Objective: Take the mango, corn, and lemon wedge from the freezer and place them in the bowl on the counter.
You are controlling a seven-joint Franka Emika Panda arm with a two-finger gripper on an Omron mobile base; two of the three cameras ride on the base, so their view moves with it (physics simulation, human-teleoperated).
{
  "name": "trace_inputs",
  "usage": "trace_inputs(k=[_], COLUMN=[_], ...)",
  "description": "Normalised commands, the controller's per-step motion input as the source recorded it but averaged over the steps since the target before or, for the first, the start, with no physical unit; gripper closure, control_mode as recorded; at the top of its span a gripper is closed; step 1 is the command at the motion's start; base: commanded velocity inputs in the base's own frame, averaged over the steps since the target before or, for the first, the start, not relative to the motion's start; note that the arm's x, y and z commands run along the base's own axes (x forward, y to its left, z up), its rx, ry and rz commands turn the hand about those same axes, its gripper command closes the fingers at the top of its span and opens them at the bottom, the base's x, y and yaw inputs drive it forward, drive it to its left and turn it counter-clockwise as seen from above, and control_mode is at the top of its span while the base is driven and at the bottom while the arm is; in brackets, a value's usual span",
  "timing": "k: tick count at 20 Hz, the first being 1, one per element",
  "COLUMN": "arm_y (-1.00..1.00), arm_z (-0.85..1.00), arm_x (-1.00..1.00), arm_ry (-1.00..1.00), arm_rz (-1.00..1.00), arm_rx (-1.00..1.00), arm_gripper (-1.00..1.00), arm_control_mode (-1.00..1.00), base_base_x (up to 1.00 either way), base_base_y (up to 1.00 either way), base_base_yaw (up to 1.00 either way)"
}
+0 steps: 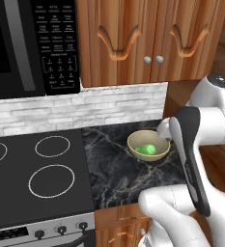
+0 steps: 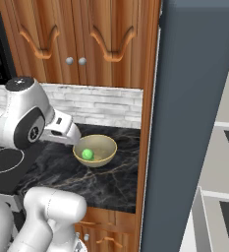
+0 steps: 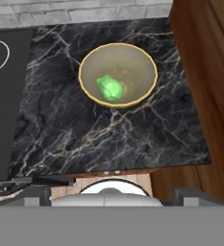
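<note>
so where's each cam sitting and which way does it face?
Left base view: behind the arm to its left, looking forward and down at the stove and counter; white arm at lower right.
Right base view: behind to its right, facing the counter and freezer; arm at lower left.
Hand view: on the hand, looking down on the counter.
All three share the bowl holding a bright green item.
</note>
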Motion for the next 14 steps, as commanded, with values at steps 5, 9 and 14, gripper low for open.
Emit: trace_inputs(k=[5,9,14], arm_y=[-0.03,0.0,0.0], arm_z=[0.14,0.04,0.0], arm_x=[-0.54,-0.46,-0.41], arm_ry=[0.0,0.0,0.0], arm_rz=[0.0,0.0,0.0], arm_rx=[0.0,0.0,0.0], arm_gripper=[-1.0,-1.0,-1.0], arm_control_mode=[-1.0,-1.0,-1.0], base_base_x=[0.0,0.0,0.0], base_base_y=[0.0,0.0,0.0], base_base_yaw=[0.0,0.0,0.0])
